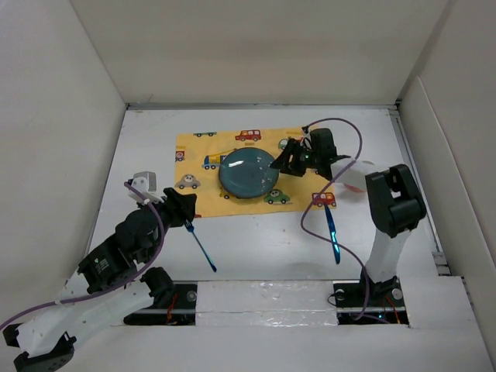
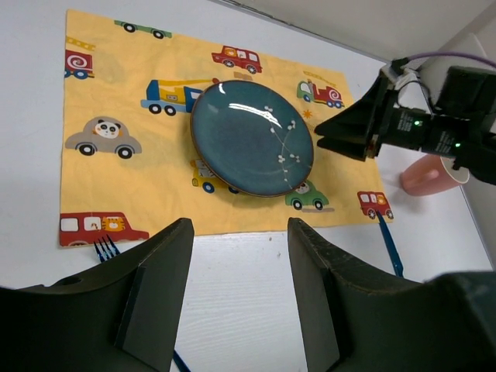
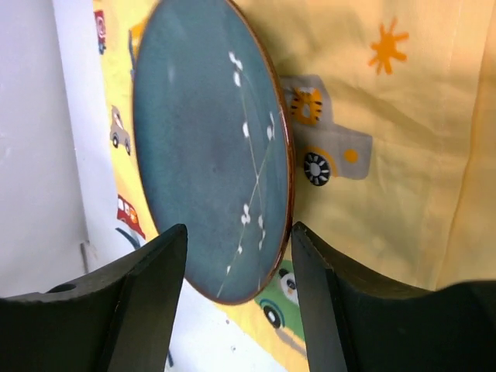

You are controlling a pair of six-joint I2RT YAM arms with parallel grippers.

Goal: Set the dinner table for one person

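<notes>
Your plain white matte counter [image 1: 263, 248] spans the whole scene, wide and rectangular; over its near left your left end effector [image 2: 240, 229] hangs spread; farther, your right end effector [image 3: 236, 232] is spread at the teal plate's [image 1: 249, 173] right rim.

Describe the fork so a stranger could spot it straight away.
On the white table, find the yellow car-printed placemat. The blue fork lies just off its near-left corner. The other blue utensil lies off the near-right corner instead.

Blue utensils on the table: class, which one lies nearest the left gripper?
The blue fork, slanting right beside the left gripper; the other blue utensil lies by the placemat's right corner.
</notes>
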